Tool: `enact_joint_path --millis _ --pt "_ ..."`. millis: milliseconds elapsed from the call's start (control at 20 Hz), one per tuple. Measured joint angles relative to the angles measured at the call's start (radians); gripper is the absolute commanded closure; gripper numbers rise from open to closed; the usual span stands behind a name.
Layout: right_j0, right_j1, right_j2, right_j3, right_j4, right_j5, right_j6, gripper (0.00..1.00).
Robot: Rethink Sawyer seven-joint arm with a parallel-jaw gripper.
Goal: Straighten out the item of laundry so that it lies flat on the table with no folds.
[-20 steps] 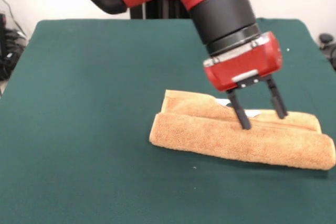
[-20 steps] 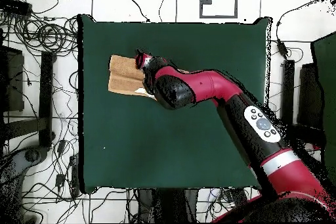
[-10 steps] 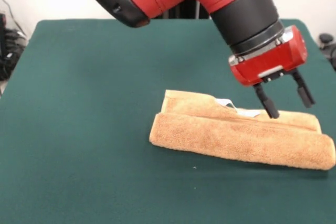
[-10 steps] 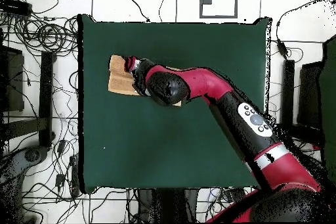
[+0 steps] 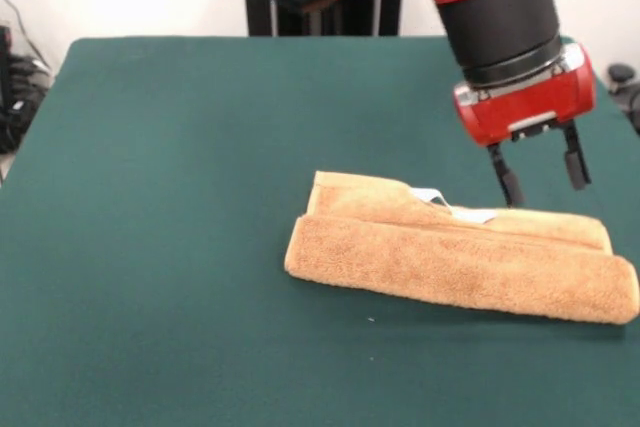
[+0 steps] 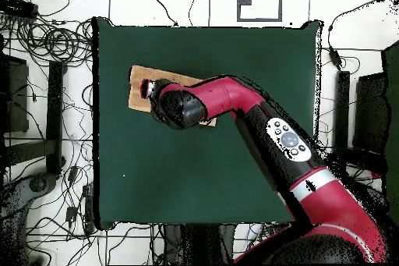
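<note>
The orange-tan towel (image 5: 455, 257) lies folded over into a long roll-like bundle on the green table (image 5: 180, 197), right of centre in the front view. A small white tag (image 5: 445, 202) shows at its far edge. My gripper (image 5: 540, 179) hangs open and empty just above the towel's far right part, not touching it. In the overhead view the towel (image 6: 137, 83) shows at the upper left of the table (image 6: 234, 169), mostly hidden under the arm; the gripper (image 6: 146, 88) is over its left end.
Cables (image 6: 47, 40) and equipment lie on the floor around the table. The towel's right end reaches close to the table's right side in the front view. Bare green cloth spreads left of and in front of the towel.
My gripper has moved to the right in the front view, staying open. The towel has not moved.
</note>
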Motion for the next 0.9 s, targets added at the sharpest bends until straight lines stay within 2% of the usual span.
enact_joint_path --millis 450,550,700,900 --pt "0.082 -0.174 -0.063 0.0 -0.125 0.058 0.0 0.0" --pt "0.116 -0.242 -0.103 0.001 -0.174 0.058 0.0 0.0" --pt "0.127 -0.284 -0.118 0.0 -0.183 0.058 0.0 0.0" --pt "0.114 -0.309 -0.125 0.0 -0.147 0.058 0.0 0.0"
